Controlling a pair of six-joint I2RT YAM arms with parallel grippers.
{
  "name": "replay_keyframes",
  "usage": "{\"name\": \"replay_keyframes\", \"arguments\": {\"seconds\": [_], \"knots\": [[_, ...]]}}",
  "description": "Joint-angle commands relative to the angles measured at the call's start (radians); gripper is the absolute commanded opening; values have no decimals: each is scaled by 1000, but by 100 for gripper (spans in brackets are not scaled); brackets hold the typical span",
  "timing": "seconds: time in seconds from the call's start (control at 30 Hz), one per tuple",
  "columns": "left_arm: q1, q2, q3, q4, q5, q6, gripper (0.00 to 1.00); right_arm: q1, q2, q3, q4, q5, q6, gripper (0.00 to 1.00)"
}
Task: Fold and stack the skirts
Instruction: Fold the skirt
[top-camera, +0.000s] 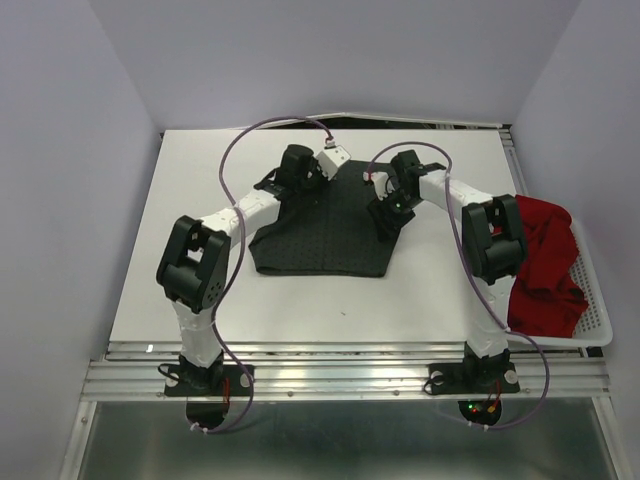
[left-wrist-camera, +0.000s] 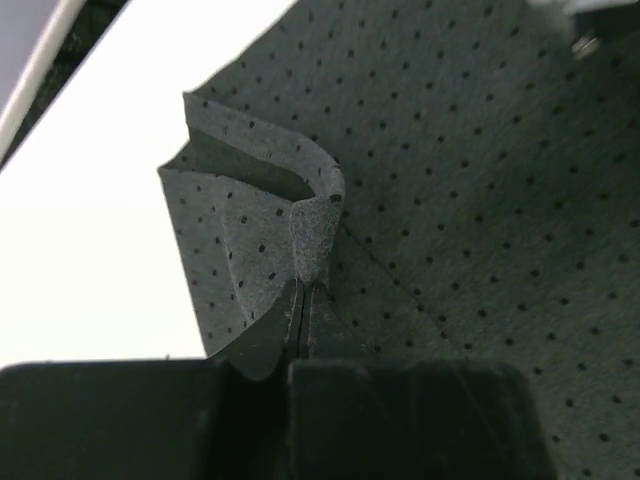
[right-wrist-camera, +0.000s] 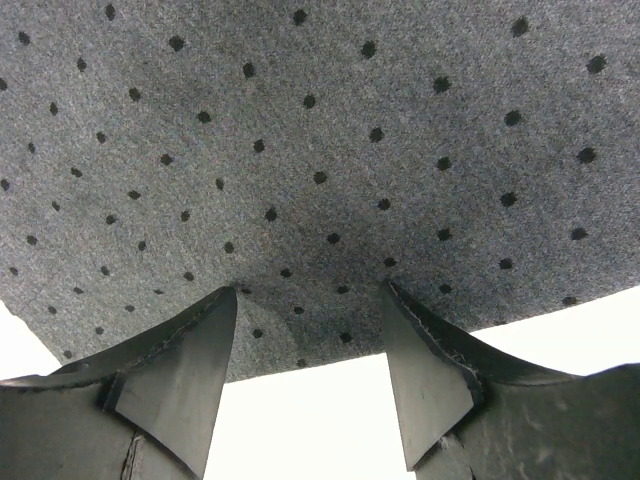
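Though gripping the grey skirt (top-camera: 325, 235), spread flat on the table (top-camera: 200, 180), at its far left corner with the closed left gripper (left-wrist-camera: 303, 290), only straddling its right edge with the open right gripper (right-wrist-camera: 310, 300). Probably close it, then fold toward the near hem.

My black left gripper (left-wrist-camera: 303, 305) pinches a raised, curled fold at the corner of the dark charcoal grey dotted cloth skirt (left-wrist-camera: 480, 180), jaws pressed together; the skirt lies on the white table (left-wrist-camera: 90, 250).
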Motion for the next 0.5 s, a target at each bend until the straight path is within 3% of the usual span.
{"name": "replay_keyframes", "arguments": {"seconds": [0.0,0.27,0.47], "knots": [[14,61,6,-29,-61,43,0,3,71,-4,-94,54,9,65],[85,138,150,-84,-35,-11,0,3,92,16,-110,68,4,65],[295,259,443,-97,-130,-103,0,3,97,7,-116,63,-2,64]]}}
